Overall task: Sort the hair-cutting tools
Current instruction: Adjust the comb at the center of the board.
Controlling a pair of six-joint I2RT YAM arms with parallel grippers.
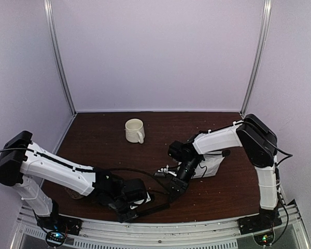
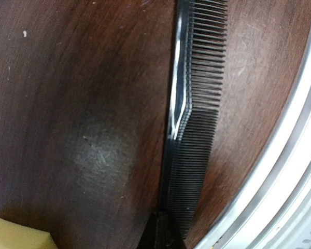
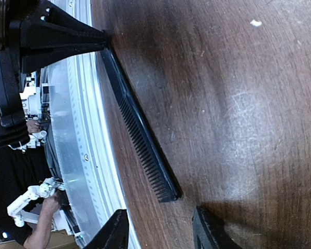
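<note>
The left claw (image 2: 159, 232) is clamped shut on one end of a slim, flat black plastic comb (image 2: 193, 119). The comb runs along the near edge of the dark wooden bench (image 2: 67, 104), just beside the silver metal rim (image 2: 280, 155). Further right, the right claw (image 3: 160, 228) hangs with its jaws apart near the comb's free end, holding nothing. The step in hand looks like relocating this comb. Next, the right claw probably needs to close on the comb's free end so the left claw can let go.
</note>
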